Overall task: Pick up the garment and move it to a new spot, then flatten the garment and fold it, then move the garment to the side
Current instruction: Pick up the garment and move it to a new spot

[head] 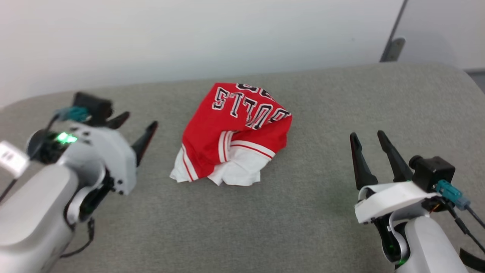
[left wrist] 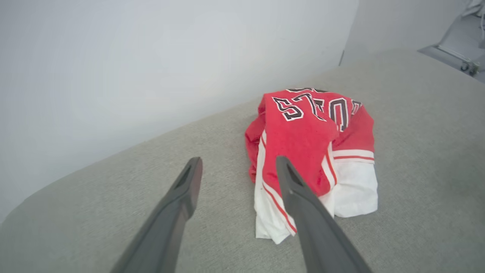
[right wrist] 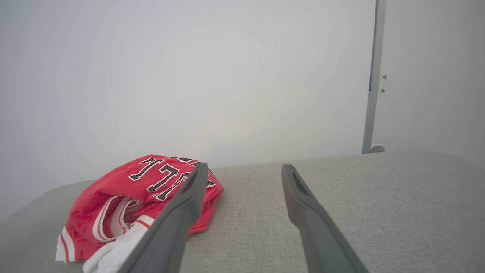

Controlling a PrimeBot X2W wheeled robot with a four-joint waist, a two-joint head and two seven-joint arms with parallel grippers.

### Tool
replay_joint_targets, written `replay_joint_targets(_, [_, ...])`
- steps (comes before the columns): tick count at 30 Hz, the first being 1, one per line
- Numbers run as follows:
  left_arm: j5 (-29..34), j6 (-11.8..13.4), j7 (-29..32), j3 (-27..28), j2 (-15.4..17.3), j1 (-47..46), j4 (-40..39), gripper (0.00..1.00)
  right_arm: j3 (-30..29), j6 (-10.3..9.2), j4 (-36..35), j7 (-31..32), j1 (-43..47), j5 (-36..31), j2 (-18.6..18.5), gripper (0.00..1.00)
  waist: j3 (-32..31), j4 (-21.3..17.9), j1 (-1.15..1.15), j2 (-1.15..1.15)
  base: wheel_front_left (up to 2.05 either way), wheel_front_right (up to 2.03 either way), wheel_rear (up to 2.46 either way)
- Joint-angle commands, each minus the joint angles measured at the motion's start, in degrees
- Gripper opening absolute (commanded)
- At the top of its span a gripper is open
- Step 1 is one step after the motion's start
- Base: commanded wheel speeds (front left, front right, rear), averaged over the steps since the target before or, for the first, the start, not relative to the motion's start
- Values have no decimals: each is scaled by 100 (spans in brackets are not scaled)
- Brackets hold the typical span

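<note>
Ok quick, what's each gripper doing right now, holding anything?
Left gripper: jaws open, holding nothing, clear of the garment.
Right gripper: jaws open, holding nothing.

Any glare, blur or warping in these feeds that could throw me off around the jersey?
Head view: soft even light, no glare, garment sharp, faint shadow beside it. Left wrist view: wide-angle bend curves the edge of the grey surface; near fingers slightly soft. Right wrist view: wall pale and washed, lettering legible.
</note>
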Motion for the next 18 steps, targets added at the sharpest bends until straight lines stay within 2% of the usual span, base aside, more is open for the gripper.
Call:
replay_joint_targets(1, [-45,60,-106,53,49,169,-80,100,-28,-9,10,14,95,-28,2,100,-208,185,0,0,0,0,0])
replay_joint_targets(9, [-441,545,-1232,709,540,1338,-688,100,-121,-8,-37,83,342,-94,4,100,-489,375,0,0,0,0,0])
replay_joint_targets(15, [-809,895,-2029,1205,749,2302,-1001,100,-234,-8,-70,109,551,-86,5,100,-632,527,0,0,0,0,0])
replay_joint_targets(18, [-970,987,-2371,1444,830,2752,-1093,100,-278,-9,-77,106,639,-77,5,100,-693,592,0,0,0,0,0])
